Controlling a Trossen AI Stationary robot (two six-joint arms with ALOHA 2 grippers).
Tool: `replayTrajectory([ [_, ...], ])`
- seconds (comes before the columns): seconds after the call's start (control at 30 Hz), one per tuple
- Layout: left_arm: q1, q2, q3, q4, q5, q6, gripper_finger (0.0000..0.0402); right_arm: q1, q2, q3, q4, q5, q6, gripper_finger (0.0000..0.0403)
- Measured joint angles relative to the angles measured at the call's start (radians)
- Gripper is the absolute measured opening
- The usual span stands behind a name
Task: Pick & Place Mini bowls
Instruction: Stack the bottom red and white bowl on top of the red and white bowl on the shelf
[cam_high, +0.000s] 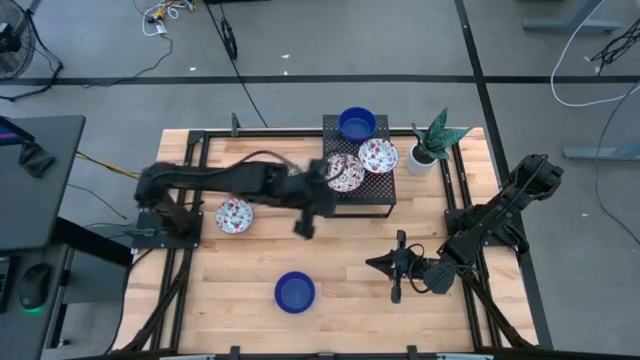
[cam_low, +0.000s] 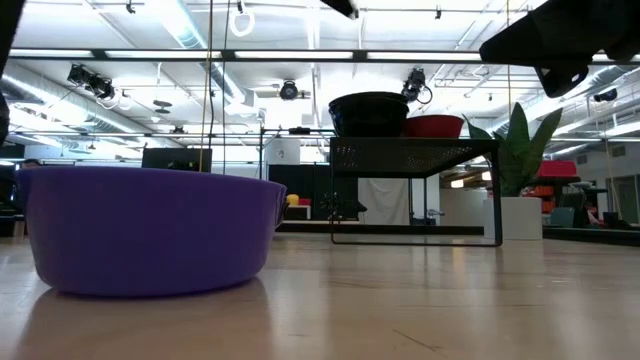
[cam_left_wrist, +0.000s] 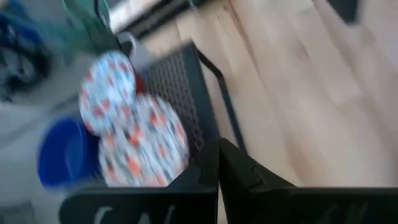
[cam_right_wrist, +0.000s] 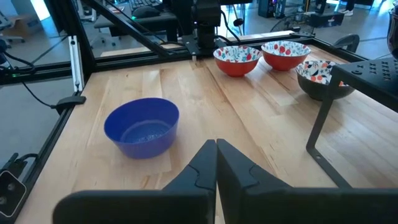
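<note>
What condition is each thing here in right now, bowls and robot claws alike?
blue bowl: upright, empty, on the table.
floral bowl: upright on the table.
black rack: carrying three upright bowls.
left gripper: shut, empty, beside the rack.
right gripper: shut, empty, above the table.

No text, label, brand, number or sign can be read anywhere; the faint pale marks along the bottom of the left wrist view are too blurred to tell.
</note>
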Motion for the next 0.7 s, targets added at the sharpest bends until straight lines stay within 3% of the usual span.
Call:
replayTrajectory([
  [0.1, -0.05, -0.096, -0.1, -0.081, -0.012, -0.14, 0.0002, 0.0, 0.0, 0.0, 0.0, 0.0, -0.005, 0.0009],
  [0.27, -0.172, -0.322, -0.437, -0.007, -0.142, -0.376, 0.0002, -0.003, 0.0, 0.0, 0.002, 0.0, -0.022, 0.0009],
  [0.47, -0.354, -0.548, -0.802, 0.051, -0.24, -0.801, 0.0003, -0.036, 0.0, 0.0, 0.009, 0.0, -0.027, 0.0009],
  [0.7, -0.493, -0.64, -1.086, 0.081, -0.241, -1.268, 0.0005, -0.117, 0.001, 0.0, 0.049, 0.0, -0.073, 0.0009],
])
